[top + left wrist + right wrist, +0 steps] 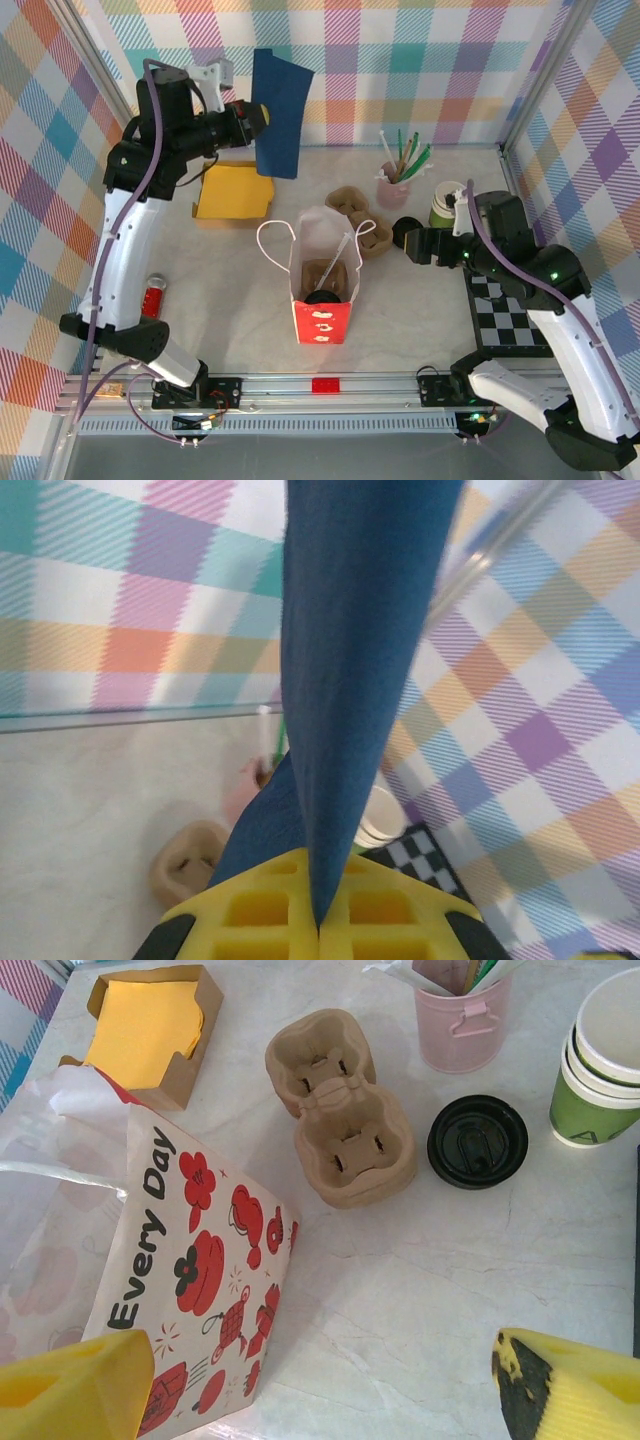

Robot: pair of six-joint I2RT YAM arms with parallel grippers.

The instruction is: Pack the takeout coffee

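Note:
The red-printed paper bag (322, 320) (200, 1260) stands open at the table's middle. Deep inside it the round black lid of the takeout coffee (321, 297) shows on a brown carrier; the cup's body is hidden. My left gripper (255, 115) (320, 920) is raised at the back left, shut on a hanging dark blue napkin (280, 112) (350, 680). My right gripper (408, 243) (320, 1400) is open and holds nothing, high over the table to the right of the bag, with its yellow pads (70, 1385) spread wide.
Brown cup carriers (352, 205) (340, 1110) lie behind the bag, a loose black lid (478, 1142) beside them. At the back right stand a pink straw holder (392, 185) (460, 1020) and a lidless green cup stack (445, 205) (600, 1070). A yellow napkin box (233, 190) (145, 1025) sits back left.

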